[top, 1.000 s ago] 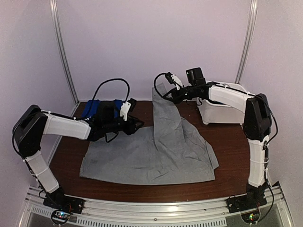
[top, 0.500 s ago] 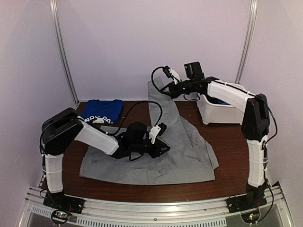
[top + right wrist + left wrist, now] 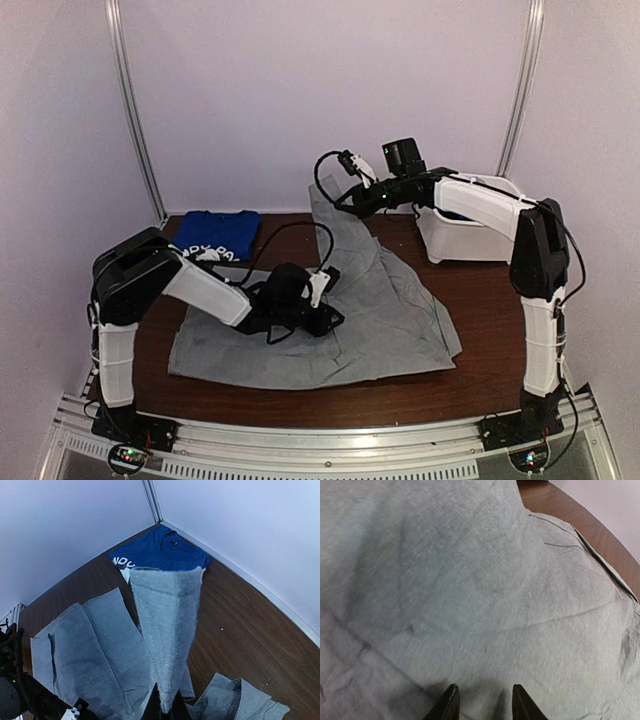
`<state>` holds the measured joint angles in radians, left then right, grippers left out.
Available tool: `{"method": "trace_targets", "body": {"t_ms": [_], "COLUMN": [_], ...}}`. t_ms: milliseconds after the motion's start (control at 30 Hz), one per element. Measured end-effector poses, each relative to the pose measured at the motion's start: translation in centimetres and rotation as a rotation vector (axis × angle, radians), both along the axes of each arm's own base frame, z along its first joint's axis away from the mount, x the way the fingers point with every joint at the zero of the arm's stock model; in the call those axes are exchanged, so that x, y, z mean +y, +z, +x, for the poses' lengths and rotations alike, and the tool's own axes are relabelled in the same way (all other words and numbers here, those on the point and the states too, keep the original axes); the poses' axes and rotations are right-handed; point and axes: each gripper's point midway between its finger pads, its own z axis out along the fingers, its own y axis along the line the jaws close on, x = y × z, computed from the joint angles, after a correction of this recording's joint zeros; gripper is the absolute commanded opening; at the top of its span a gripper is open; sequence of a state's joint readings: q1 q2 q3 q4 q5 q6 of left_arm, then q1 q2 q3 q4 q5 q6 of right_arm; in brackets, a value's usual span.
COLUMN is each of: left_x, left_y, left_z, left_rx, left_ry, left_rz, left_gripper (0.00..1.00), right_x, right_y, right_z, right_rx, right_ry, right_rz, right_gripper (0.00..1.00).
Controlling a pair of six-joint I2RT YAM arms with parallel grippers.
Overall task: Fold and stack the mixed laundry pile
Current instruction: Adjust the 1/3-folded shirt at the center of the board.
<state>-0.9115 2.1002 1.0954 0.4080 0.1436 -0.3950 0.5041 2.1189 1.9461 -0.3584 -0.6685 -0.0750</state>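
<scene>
**Grey garment: one edge raised, the rest spread flat**

Position of the work. The grey garment lies across the middle of the bench, mostly flat, with creases toward its right side. One edge of it is lifted off the bench toward the rear and hangs as a narrow, tapering strip. A blue shirt lies folded at the far left corner, apart from the grey cloth. This is probably the place chosen for the stack. A white bin stands at the far right, and the right wrist view shows more grey cloth bunched low on that side.

Right tool. The jaws are closed on the raised edge of the grey garment. Holding it high lets the cloth hang by its own weight, so the panel straightens and can be laid over as a fold.

Left tool. The jaws stand partly apart with nothing between them, low over the middle of the grey garment. The tips appear to touch the cloth, but the wrist view does not confirm contact. This position suits pinning or smoothing the flat part while the other arm pulls.

Progress. One item is folded. The grey fold is not yet made.
</scene>
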Motion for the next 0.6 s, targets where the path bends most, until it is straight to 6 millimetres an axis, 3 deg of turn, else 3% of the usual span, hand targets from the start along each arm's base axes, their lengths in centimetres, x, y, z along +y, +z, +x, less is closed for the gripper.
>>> {"method": "trace_targets", "body": {"t_ms": [100,167,233,367,467,600], "left_x": [2.2,3.3,4.3,7.9,13.6,23.8], "left_y": [0.6,3.0,6.5,15.9,20.6,22.1], "left_z": [-1.2,-2.0,-2.6,-3.2,-2.5,-0.8], "left_rx": [0.011,-0.013,-0.061,-0.206,-0.257,-0.239], "left_ry": [-0.002,-0.005,-0.003,0.081,0.244,0.545], "left_rz": [0.0,-0.032,-0.082,-0.217,-0.304,-0.353], "left_gripper": [0.42,0.45,0.52,0.74,0.82,0.88], "right_x": [0.4,0.6,0.9,2.1,3.4,6.0], "right_y": [-1.6,-2.3,-2.4,-1.3,-0.3,-0.8], "right_z": [-1.1,-2.2,-3.5,-6.1,-8.4,-10.9], "right_rx": [0.042,0.071,0.084,0.085,0.09,0.109], "right_ry": [0.005,0.004,0.004,0.003,0.013,0.031], "right_rz": [-0.019,-0.033,-0.045,-0.045,-0.027,-0.016], "right_gripper": [0.0,0.0,0.0,0.0,0.0,0.0]}}
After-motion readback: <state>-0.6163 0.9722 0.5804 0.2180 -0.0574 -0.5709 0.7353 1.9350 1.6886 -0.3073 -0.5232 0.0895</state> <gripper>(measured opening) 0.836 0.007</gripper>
